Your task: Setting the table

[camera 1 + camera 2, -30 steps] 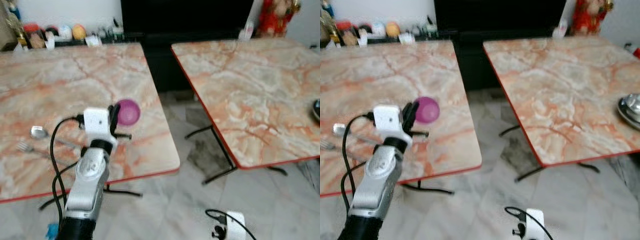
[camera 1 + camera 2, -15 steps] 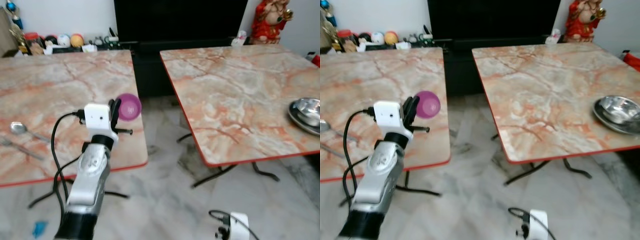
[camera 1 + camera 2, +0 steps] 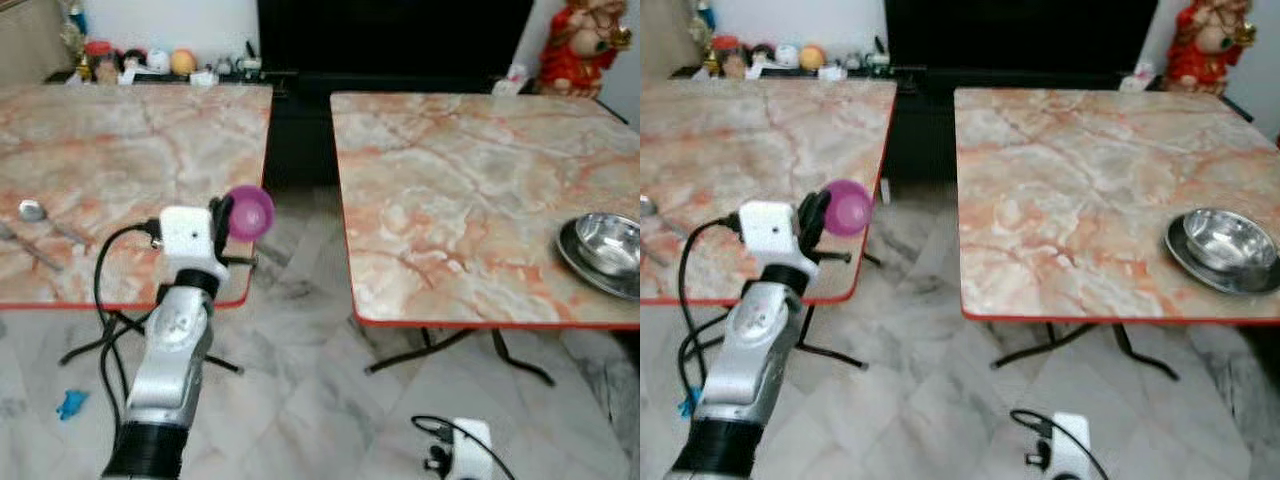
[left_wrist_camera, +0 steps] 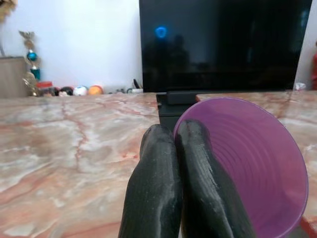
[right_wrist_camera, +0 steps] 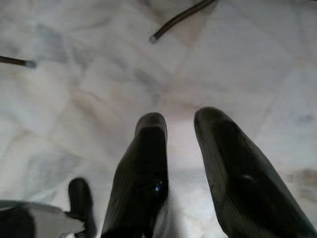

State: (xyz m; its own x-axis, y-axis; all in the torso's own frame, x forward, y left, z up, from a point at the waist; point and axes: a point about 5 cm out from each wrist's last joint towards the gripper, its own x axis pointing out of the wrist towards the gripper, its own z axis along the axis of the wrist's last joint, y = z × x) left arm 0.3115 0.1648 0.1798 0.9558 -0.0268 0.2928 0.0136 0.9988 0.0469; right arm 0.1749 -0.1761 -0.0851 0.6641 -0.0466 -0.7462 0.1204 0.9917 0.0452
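My left gripper [image 3: 225,215] is raised in front of me and shut on the rim of a purple plastic cup [image 3: 248,212], held over the near right corner of the left marble table [image 3: 120,160]. In the left wrist view the two fingers [image 4: 171,188] pinch the cup's [image 4: 247,168] edge, its mouth facing the camera. A steel bowl on a steel plate [image 3: 1225,245] rests near the front right of the right marble table [image 3: 1080,190]. A spoon [image 3: 35,212] and a fork [image 3: 25,245] lie at the left table's left side. My right gripper [image 5: 183,148] hangs low over the floor, open and empty.
A gap of marble floor [image 3: 300,290] runs between the two tables. A black TV cabinet [image 3: 390,40] stands behind them. Small ornaments [image 3: 150,62] line the back of the left table; a red figurine [image 3: 585,45] stands at far right. A blue scrap [image 3: 70,404] lies on the floor.
The whole view has shifted as I moved back and turned; both tables sit further from me and the bowl shows more fully. The left gripper still holds the cup.
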